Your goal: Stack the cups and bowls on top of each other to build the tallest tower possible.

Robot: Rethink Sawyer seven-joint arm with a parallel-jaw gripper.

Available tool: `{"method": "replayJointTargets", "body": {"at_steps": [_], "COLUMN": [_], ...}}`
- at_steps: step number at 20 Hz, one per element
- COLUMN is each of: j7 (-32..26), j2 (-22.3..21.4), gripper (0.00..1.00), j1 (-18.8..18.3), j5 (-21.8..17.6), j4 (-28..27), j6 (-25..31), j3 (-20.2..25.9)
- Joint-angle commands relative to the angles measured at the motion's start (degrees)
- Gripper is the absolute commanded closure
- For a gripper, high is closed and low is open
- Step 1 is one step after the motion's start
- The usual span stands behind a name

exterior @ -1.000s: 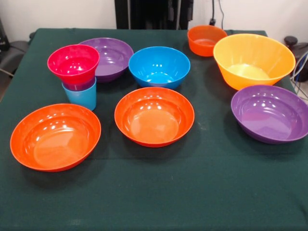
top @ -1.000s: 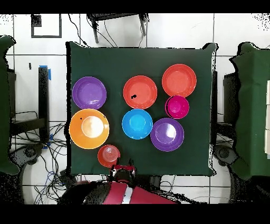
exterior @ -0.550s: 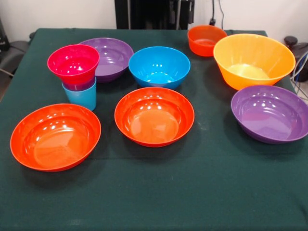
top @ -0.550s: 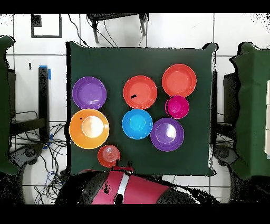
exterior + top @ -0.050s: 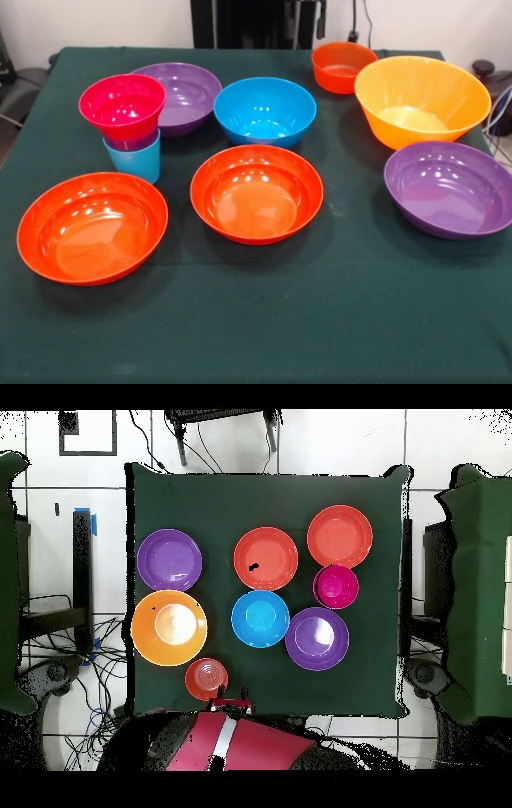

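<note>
The table (image 5: 336,320) carried everything in the front view, and I went over it from left to right. At the left front lay a wide orange-red bowl (image 5: 92,226). Just behind it stood the tower (image 5: 124,128): the light blue cup (image 5: 133,162) at the bottom, a purple cup (image 5: 132,144) of which only the rim showed inside it, and the small pink bowl (image 5: 122,105) seated on top, upright. Behind the tower was a wide purple bowl (image 5: 186,96), touching it or nearly so. Then came the second orange-red bowl (image 5: 256,192) in the middle, with the medium blue bowl (image 5: 264,110) behind it. To the right stood the small orange bowl (image 5: 342,66), the large yellow-orange bowl (image 5: 422,100) and the other purple bowl (image 5: 448,188).

The arm showed mainly in the overhead view, drawn back at the table's edge. A small red and black part (image 5: 231,705) beside the small orange bowl was probably the gripper, but I could not tell if it was open or closed, and nothing seemed to be held.

In my judgement the small orange bowl lay nearest to the gripper, while the tower stood well apart, on the other side of the table. So the next piece would need to travel across the table to reach it.
</note>
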Motion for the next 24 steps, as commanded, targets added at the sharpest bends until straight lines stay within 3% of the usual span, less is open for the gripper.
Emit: {"method": "replayJointTargets", "body": {"at_steps": [1,11,19,24], "j7": [10.91,11.78,10.87,9.73], "j2": [0.5,2.9,3.7,1.2], "gripper": [0.0,0.0,0.0,0.0], "j1": [1.65,4.32,2.75,1.32], "j5": [2.44,6.05,5.05,4.39], "j4": [-5.02,-8.34,-10.81,-12.07], "j6": [-0.27,-1.5,-1.77,1.85], "j3": [3.62,4.18,4.17,4.63]}}
